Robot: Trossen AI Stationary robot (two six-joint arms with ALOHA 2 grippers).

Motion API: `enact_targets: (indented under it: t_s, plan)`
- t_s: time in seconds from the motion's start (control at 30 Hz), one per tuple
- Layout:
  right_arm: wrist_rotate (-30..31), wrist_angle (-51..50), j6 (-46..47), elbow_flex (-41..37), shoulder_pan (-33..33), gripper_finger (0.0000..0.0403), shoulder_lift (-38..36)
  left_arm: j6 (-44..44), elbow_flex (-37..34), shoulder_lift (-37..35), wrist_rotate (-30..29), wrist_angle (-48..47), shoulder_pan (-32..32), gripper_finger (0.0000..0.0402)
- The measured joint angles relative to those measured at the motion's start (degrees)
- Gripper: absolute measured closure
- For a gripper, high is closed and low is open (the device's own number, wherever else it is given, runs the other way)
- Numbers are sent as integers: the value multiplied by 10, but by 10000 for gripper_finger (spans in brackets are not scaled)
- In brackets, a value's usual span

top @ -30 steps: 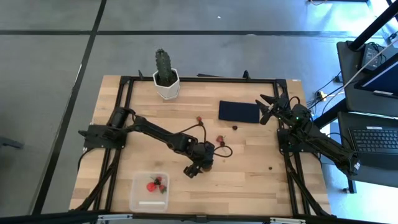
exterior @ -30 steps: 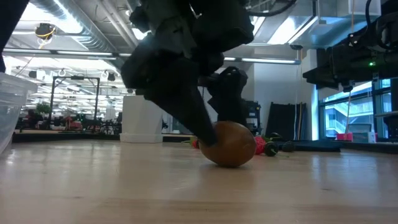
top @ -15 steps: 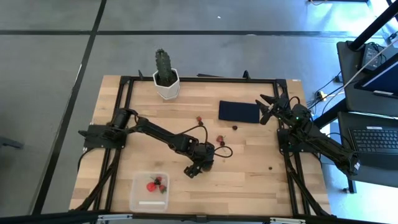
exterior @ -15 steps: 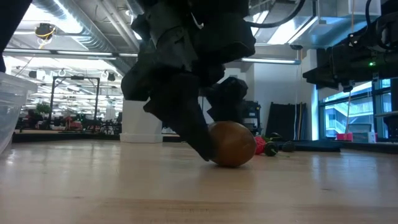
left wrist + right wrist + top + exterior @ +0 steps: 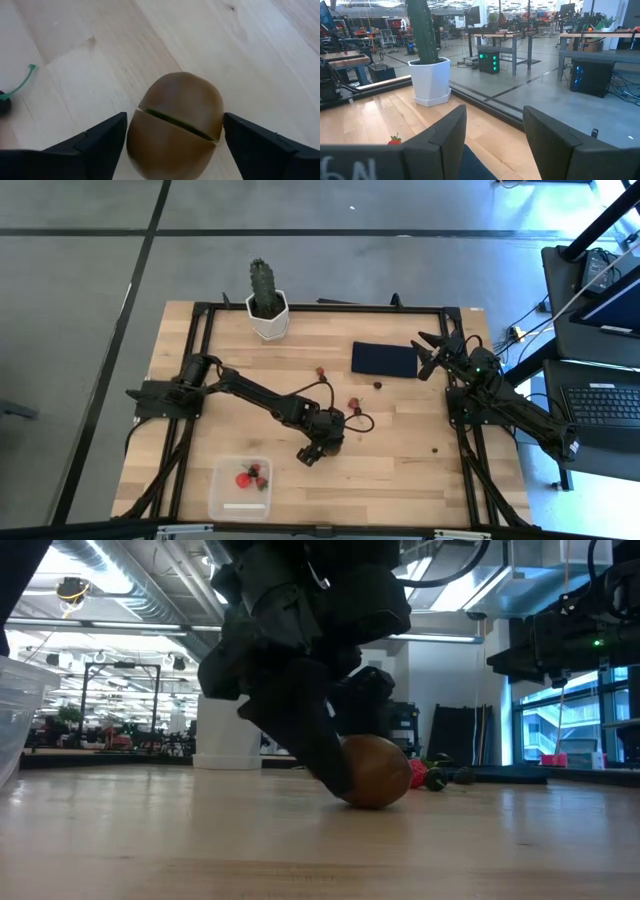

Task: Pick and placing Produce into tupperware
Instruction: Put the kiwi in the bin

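The table (image 5: 400, 450) carries a clear box (image 5: 240, 487) near the left tool (image 5: 172, 137), which stands apart around the kiwi (image 5: 175, 125), one finger each side. The kiwi looks firm, smooth, roll-prone; grip its widest middle. The right tool (image 5: 492, 132) waits apart, well away.

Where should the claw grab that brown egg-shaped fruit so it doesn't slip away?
Best across the fat middle of the kiwi, coming straight down from above. It lies on its side on the wooden table, and its ends taper, so fingers there would likely slide off. The left claw already has a finger on each side of the middle, open and not touching. The right claw waits by the navy mat.
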Motion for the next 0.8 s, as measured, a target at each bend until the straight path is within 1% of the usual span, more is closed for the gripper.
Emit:
enact_targets:
  t_s: [0.23,0.43,0.63,0.8]
  plan:
    - [0,0,-1,0,0,205,0,0,0,0,-4,1,0,118]
    - [0,0,-2,0,0,205,0,0,0,0,-5,4,0,140]
    - [0,0,-2,0,0,205,0,-12,0,-1,-17,3,0,146]
    - [0,0,-2,0,0,205,0,-29,0,-26,-35,-27,1,147]
